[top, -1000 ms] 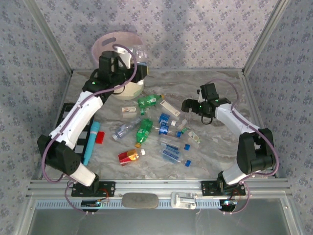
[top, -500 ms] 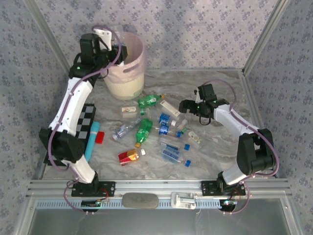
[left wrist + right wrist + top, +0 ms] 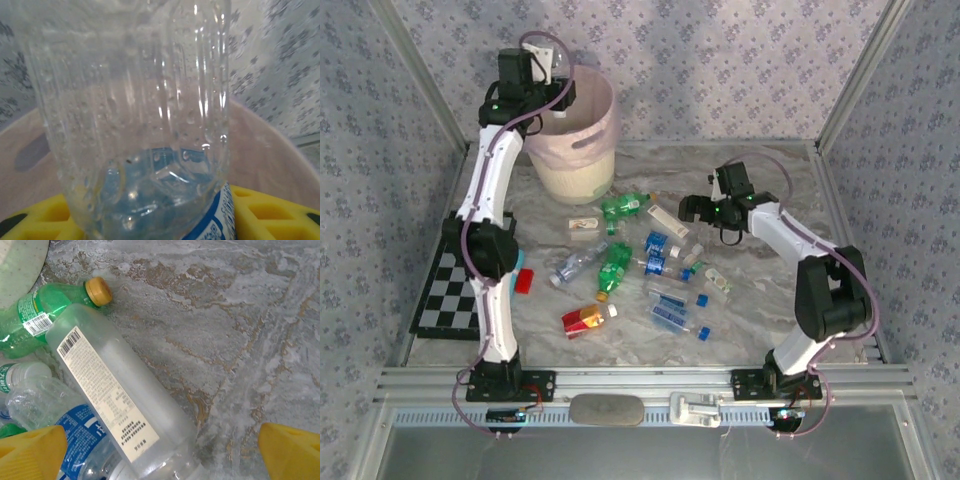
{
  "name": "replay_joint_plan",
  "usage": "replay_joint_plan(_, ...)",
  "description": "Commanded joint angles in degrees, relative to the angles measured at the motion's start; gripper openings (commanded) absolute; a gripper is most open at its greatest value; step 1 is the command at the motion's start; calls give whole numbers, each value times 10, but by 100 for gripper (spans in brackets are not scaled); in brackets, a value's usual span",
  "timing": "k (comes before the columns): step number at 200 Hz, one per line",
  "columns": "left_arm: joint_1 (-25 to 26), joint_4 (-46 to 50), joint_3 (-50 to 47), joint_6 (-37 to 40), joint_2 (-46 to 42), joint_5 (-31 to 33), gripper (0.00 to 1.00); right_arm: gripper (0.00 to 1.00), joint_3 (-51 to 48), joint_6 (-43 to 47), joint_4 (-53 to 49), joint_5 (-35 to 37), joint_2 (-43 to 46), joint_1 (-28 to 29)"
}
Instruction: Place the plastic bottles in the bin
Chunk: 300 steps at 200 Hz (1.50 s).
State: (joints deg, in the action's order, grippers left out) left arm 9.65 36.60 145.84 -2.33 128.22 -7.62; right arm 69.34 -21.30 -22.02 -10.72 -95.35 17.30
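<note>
Left pincer (image 3: pixel 542 78), clamped on a clear plastic bottle with blue label (image 3: pixel 140 125), hangs over the round pale pink bin (image 3: pixel 592 130) at the bench's (image 3: pixel 770 310) far-left corner, apparently near its rim. Released here, the bottle may bounce out. Right pincer (image 3: pixel 160 452) gapes wide above scattered green and clear plastic bottles (image 3: pixel 616 264).

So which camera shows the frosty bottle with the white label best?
The right wrist view: the frosted bottle lies close up, barcode label visible. The top view shows it tiny beside a green bottle.
</note>
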Motion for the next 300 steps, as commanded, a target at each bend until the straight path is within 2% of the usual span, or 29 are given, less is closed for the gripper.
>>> replay_joint_plan(1, -2, 59, 52, 16, 22, 11, 48, 100, 26, 18, -4, -14, -17, 3)
replay_joint_plan(62, -2, 68, 23, 14, 24, 19, 54, 100, 26, 16, 7, -22, -28, 3)
replay_joint_plan(92, -2, 71, 19, 9, 20, 29, 70, 100, 23, 17, 7, -23, -27, 4)
replay_joint_plan(133, -2, 65, 15, -8, 2, 29, 99, 100, 22, 22, 0, -17, -21, 4)
replay_joint_plan(172, 0, 47, -21, -30, -48, 3, 100, 100, 22, 29, -1, -23, -12, 8)
replay_joint_plan(186, 4, 27, -73, -39, -86, -13, 100, 100, 23, 38, -1, -30, -11, 11)
replay_joint_plan(231, 37, -191, -374, -67, -272, -14, 100, 100, 43, 88, -11, -60, -22, 33)
replay_joint_plan(264, 53, -361, -609, -153, -401, -29, 100, 100, 90, 157, -55, -53, -60, 55)
replay_joint_plan(300, 85, -466, -805, -232, -506, 0, 100, 98, 164, 220, -114, -24, -119, 63)
